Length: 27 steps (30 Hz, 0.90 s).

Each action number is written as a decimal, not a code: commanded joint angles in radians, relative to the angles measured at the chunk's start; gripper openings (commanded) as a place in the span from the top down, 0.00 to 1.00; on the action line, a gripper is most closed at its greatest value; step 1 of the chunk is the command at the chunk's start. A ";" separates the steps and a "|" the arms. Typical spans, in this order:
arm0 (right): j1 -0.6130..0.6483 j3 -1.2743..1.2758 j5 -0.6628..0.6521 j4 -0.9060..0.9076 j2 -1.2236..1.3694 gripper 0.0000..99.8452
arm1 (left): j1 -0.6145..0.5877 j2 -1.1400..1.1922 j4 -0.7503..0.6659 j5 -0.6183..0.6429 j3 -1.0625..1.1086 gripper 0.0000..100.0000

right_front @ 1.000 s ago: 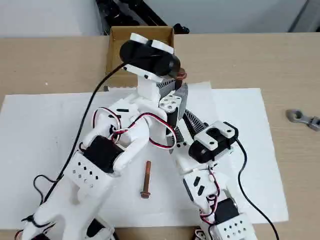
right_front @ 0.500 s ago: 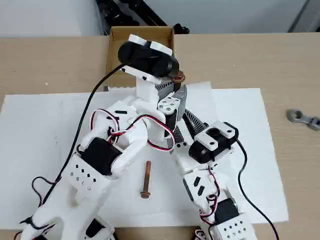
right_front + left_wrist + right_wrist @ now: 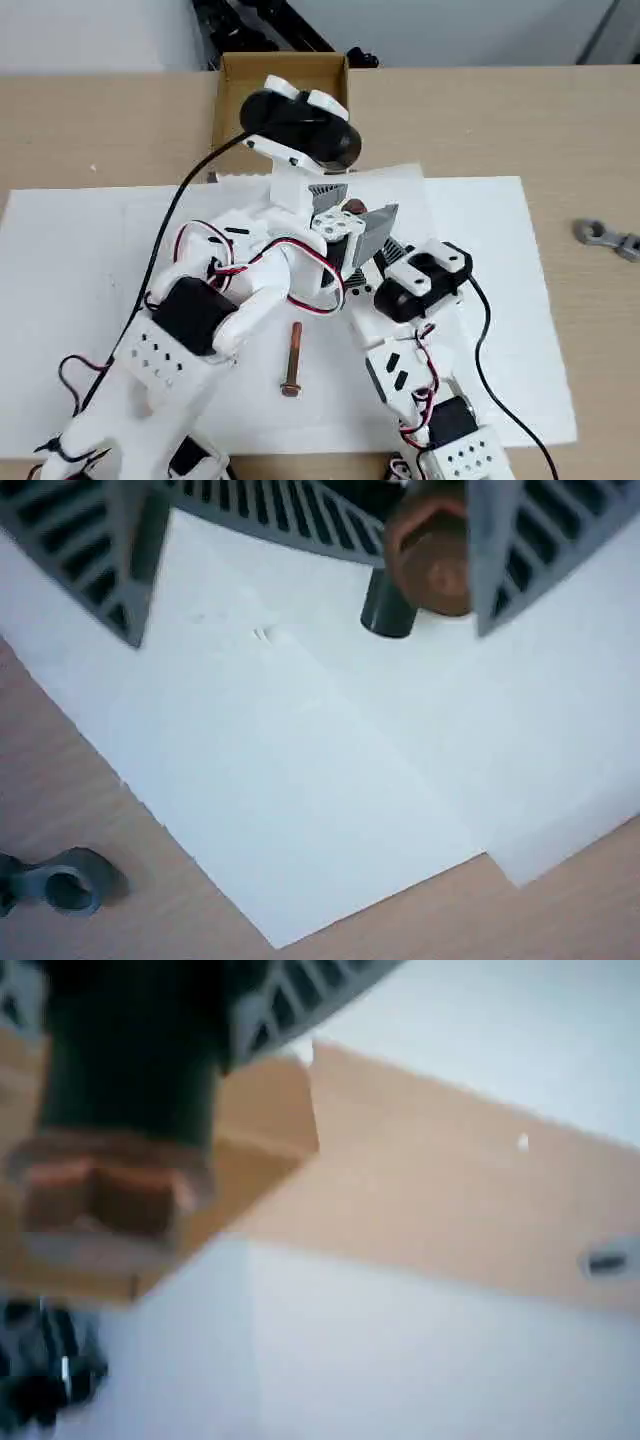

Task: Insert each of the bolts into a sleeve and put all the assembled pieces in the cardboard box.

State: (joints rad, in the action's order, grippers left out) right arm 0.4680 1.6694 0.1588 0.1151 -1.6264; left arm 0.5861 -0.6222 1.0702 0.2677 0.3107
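Note:
A black sleeve (image 3: pixel 130 1060) with a copper bolt head (image 3: pixel 100 1195) at its end sits in my right gripper (image 3: pixel 357 222), which is shut on it; a grey finger (image 3: pixel 290 995) shows beside it. From above, the bolt head (image 3: pixel 352 207) hangs over the white paper, short of the cardboard box (image 3: pixel 240 75). My left gripper (image 3: pixel 310 620) stands open around the same piece, whose bolt head (image 3: pixel 430 560) is close to one finger (image 3: pixel 540 530). A second copper bolt (image 3: pixel 292 358) lies loose on the paper between the two arms.
White paper (image 3: pixel 80 250) covers the middle of the wooden table. A grey metal part (image 3: pixel 605 236) lies on bare wood at the right and appears again as a grey metal part (image 3: pixel 60 885). The box corner (image 3: pixel 270 1130) is near the held piece.
The held sleeve and bolt moved from beside the box edge back toward the front, over the paper. Both arms shifted with it; the loose bolt stayed put.

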 commanded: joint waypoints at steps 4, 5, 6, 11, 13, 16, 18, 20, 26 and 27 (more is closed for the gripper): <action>0.002 -0.219 0.003 0.168 -0.007 1.00 | -0.114 -0.040 0.140 -0.078 -0.205 0.94; 0.002 -0.247 -0.009 0.188 -0.004 1.00 | -0.140 -0.041 0.146 -0.101 -0.206 0.99; 0.002 -0.275 -0.029 0.203 0.007 1.00 | -0.164 -0.041 0.150 -0.114 -0.203 1.00; -0.016 -0.436 -0.054 0.211 0.202 1.00 | -0.305 -0.043 0.187 -0.101 -0.202 1.00; -0.019 -0.525 -0.057 0.219 0.338 1.00 | -0.350 -0.043 0.203 -0.103 -0.174 1.00; -0.035 -0.680 -0.037 0.211 0.575 1.00 | -0.423 -0.043 0.201 -0.110 -0.117 1.00; -0.045 -0.806 0.008 0.209 0.728 1.00 | -0.460 -0.035 0.190 -0.146 -0.090 1.00; -0.054 -0.930 0.023 0.211 0.878 1.00 | -0.473 -0.035 0.176 -0.193 -0.051 1.00; -0.085 -1.280 0.023 0.213 1.262 1.00 | -0.486 -0.043 0.178 -0.218 0.031 1.00; -0.091 -1.339 0.021 0.214 1.320 1.00 | -0.493 -0.043 0.178 -0.226 0.038 1.00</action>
State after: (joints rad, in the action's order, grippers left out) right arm 0.4020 0.5462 0.1680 0.3345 -0.4450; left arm 0.1074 -0.6437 1.2727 0.0560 0.3445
